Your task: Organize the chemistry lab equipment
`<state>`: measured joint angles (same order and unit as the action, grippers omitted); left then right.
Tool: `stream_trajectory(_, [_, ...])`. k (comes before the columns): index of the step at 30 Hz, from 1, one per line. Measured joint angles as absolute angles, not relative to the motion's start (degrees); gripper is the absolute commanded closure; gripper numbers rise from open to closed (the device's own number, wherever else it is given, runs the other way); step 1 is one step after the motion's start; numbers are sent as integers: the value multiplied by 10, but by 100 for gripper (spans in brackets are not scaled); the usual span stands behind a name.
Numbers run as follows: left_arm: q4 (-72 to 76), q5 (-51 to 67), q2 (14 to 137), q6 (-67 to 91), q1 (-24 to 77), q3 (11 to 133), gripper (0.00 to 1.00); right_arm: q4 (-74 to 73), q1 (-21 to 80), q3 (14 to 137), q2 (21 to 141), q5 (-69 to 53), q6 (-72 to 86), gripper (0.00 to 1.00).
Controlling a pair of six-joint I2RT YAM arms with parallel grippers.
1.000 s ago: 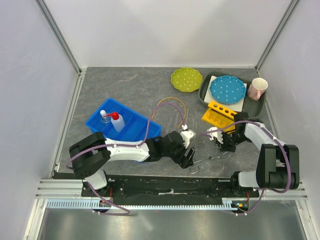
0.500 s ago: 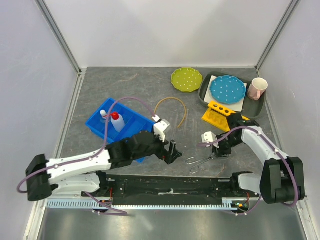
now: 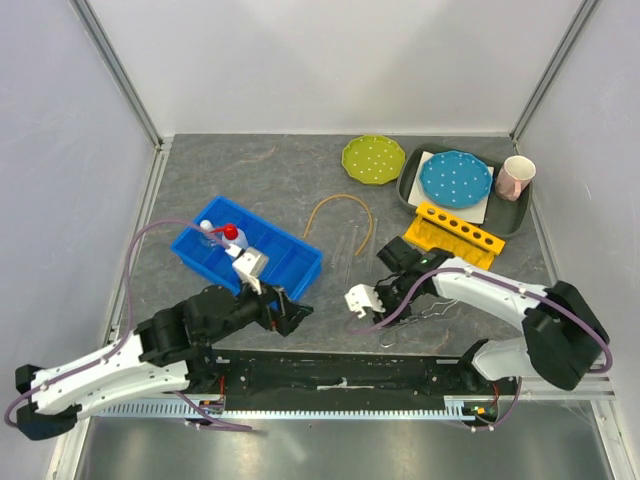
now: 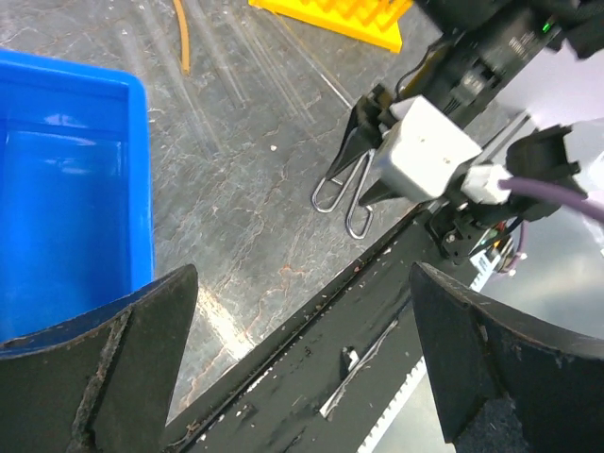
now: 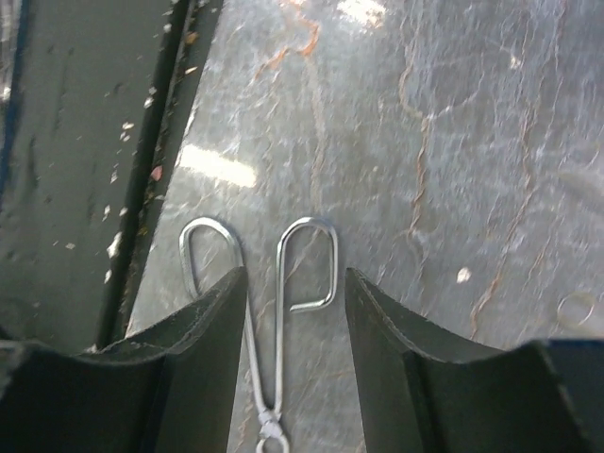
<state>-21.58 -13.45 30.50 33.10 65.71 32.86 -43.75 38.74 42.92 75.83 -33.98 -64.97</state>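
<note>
Right gripper [image 5: 293, 283], jaws partly parted, is straddling the metal wire tongs [image 5: 280, 311]; left of them, left gripper [image 4: 300, 278] is gaping wide, blue tray [image 4: 66, 189] lying beyond.

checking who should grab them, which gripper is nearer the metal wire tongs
Right. The right gripper sits directly over the metal wire tongs, its open fingers straddling their stems. The left gripper is off to the left, beside the blue bin.

The squeeze bottle [image 3: 234, 243] stands in the bin [image 3: 295, 262]. The wire tongs [image 4: 351, 200] lie right of the bin, the rubber tube [image 3: 340, 197] behind them.
</note>
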Motion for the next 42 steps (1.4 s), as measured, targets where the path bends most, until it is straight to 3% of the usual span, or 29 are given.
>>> stream_trajectory(7, [-284,-164,196,385,657,300,0,-369,466,442,823,-252,-580,48])
stream_trajectory(18, [-322,-180,191,402,657,299,0,-343,468,442,835,-206,-547,53])
stream_trajectory(24, [-328,-179,199,406,657,299,0,-342,468,442,842,-200,-551,67])
stream_trajectory(34, [-288,-145,200,424,657,288,0,-347,467,445,860,-211,-557,100])
stream_trajectory(42, [-177,-94,248,487,657,226,3,-359,455,454,862,-227,-553,100])
